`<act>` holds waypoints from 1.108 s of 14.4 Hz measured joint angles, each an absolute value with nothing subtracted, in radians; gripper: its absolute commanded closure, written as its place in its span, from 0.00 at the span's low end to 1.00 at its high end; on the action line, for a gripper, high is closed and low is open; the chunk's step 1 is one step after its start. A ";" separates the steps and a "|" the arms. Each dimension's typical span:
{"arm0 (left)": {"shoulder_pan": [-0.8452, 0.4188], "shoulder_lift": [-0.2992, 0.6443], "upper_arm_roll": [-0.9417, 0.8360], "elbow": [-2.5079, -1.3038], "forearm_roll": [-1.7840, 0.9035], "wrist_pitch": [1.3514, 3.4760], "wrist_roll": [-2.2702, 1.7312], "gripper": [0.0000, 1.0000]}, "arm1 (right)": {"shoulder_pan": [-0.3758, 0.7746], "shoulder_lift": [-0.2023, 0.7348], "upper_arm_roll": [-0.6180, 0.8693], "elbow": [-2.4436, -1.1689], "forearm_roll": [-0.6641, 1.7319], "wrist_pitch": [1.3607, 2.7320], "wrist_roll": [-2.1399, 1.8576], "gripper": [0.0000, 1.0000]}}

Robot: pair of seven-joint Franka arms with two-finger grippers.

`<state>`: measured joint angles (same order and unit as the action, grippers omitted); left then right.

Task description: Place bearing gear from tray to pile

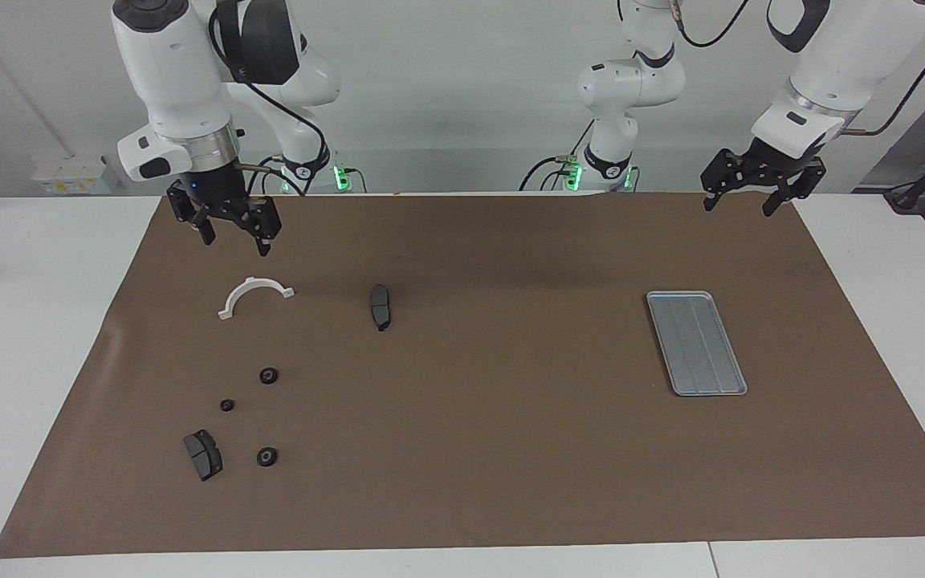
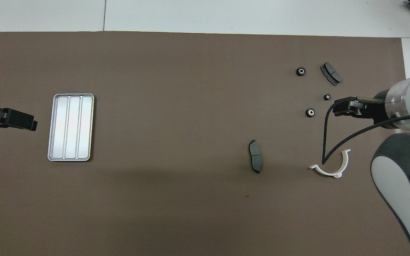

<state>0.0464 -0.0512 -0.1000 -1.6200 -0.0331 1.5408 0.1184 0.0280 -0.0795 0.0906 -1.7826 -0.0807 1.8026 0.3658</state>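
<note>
The silver ridged tray (image 1: 695, 343) lies empty on the brown mat toward the left arm's end; it also shows in the overhead view (image 2: 71, 127). Three small black gears (image 1: 268, 375) (image 1: 226, 405) (image 1: 266, 456) lie scattered toward the right arm's end, with a squat two-block brake pad (image 1: 202, 453) beside the farthest one. They show in the overhead view too: gears (image 2: 310, 112) (image 2: 327, 96) (image 2: 300, 71) and pad (image 2: 331, 73). My right gripper (image 1: 234, 233) hangs open and empty, raised over the mat by the white bracket. My left gripper (image 1: 739, 201) hangs open and empty, raised over the mat beside the tray.
A white half-ring bracket (image 1: 254, 295) lies nearer to the robots than the gears. A slim curved dark pad (image 1: 381, 307) lies beside it toward the table's middle. The brown mat (image 1: 478, 449) covers most of the white table.
</note>
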 measured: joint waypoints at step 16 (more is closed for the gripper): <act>0.046 -0.051 -0.100 -1.620 -0.033 1.541 0.118 0.00 | -0.012 -0.090 0.083 -1.747 0.033 1.793 0.176 0.00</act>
<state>0.0464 -0.0513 -0.1000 -1.6200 -0.0329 1.5407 0.1183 -0.0121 -0.0897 0.0826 -1.7472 0.0330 1.7934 0.1765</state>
